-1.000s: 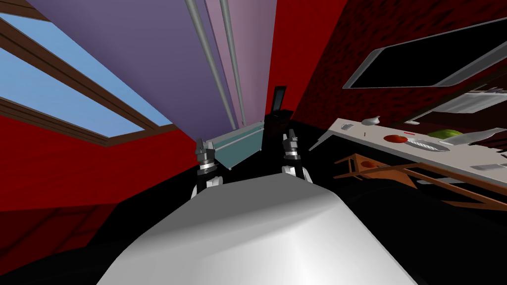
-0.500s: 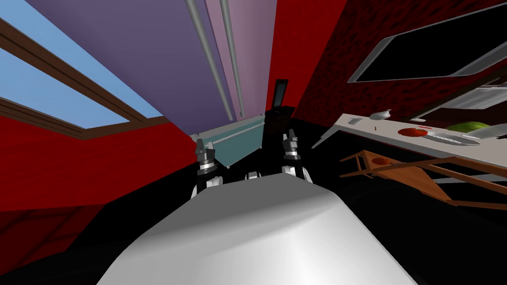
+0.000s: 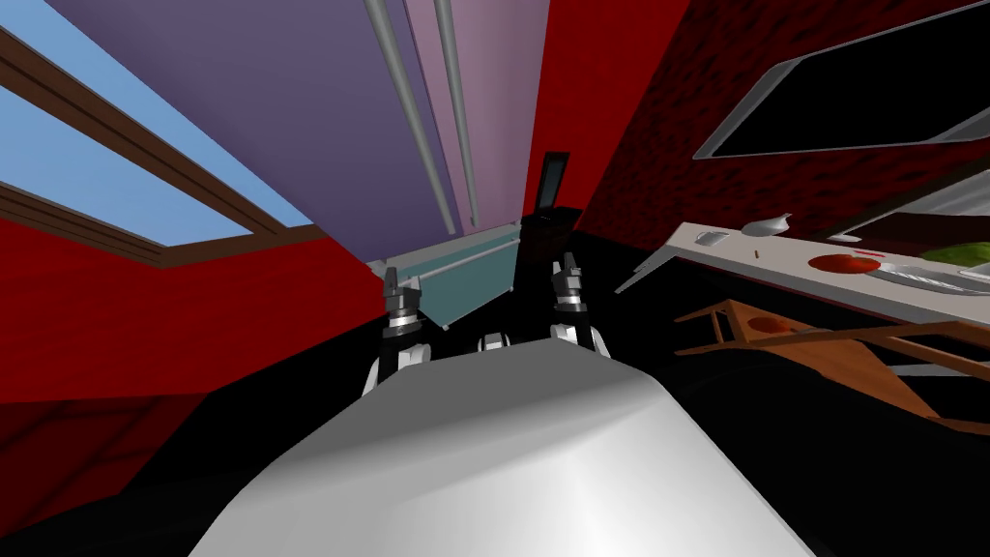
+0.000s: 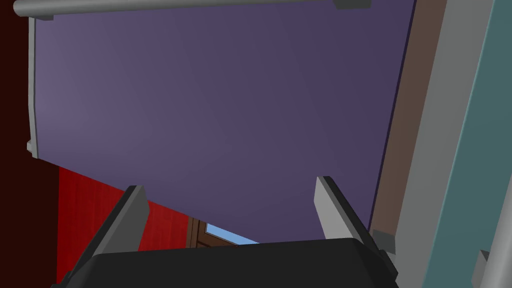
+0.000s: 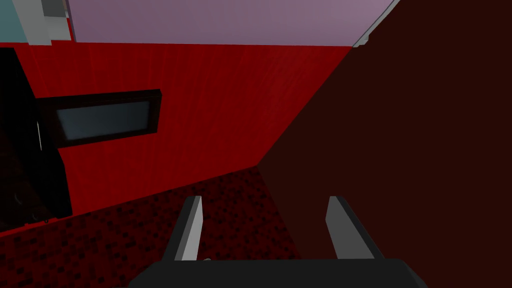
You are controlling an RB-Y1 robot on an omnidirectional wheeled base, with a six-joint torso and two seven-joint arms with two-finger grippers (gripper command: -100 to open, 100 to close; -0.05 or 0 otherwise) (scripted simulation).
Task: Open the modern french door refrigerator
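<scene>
The refrigerator stands straight ahead. Its wide purple left door (image 3: 290, 116) and paler right door (image 3: 498, 97) meet at two long grey handles (image 3: 411, 116), with a teal drawer front (image 3: 464, 280) below. My left gripper (image 3: 399, 293) is open and empty just short of the drawer's left end. In the left wrist view, the left gripper (image 4: 230, 210) faces the purple door (image 4: 215, 110). Beyond its fingers run a grey handle (image 4: 175, 5) and the teal drawer edge (image 4: 475, 150). My right gripper (image 3: 567, 274) is raised beside the fridge's right side, and the right gripper (image 5: 267, 225) is open and empty.
A light table (image 3: 773, 253) with dishes and a red plate stands to the right, with a wooden chair (image 3: 822, 338) in front of it. A dark cabinet (image 3: 546, 227) sits right of the fridge. A window (image 3: 97, 164) is on the red wall to the left.
My view has turned slightly, so the table and chair have slid to the right. Both grippers stay in about the same place before the fridge.
</scene>
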